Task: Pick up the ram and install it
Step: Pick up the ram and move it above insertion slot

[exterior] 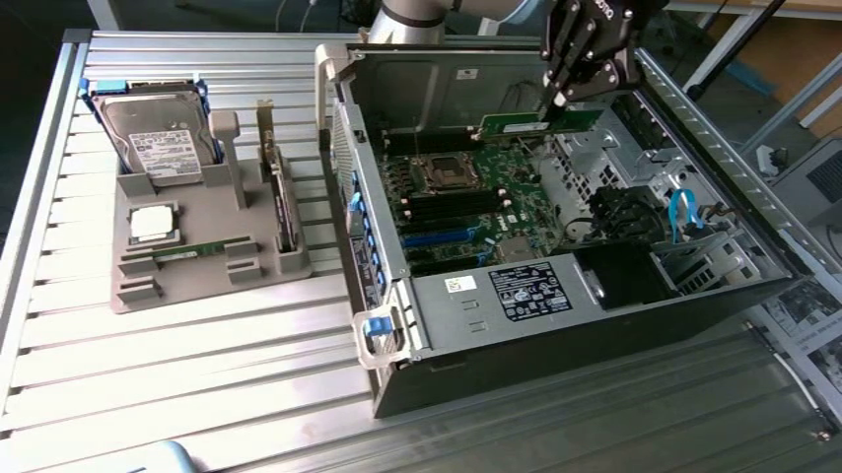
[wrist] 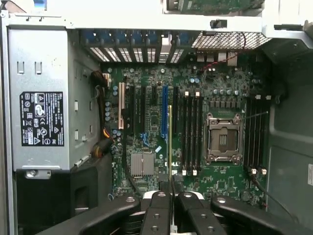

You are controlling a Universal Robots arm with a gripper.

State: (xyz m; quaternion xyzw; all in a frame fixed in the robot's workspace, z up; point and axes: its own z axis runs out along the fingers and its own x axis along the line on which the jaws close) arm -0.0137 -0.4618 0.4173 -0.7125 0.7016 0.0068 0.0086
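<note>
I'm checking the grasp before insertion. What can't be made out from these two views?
Exterior view: the gripper covers part of the ram, hiding the grip depth.
Wrist view: the ram is edge-on, so its chips and label are unseen.
Exterior view: the arm is cut by the top edge.
Either view: which motherboard slot it lines up with is unclear.

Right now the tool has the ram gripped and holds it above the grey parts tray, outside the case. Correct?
Wrong on one point. The tool does grip the ram, but it holds it above the motherboard inside the open case, not above the grey parts tray. The exterior view shows this.
</note>
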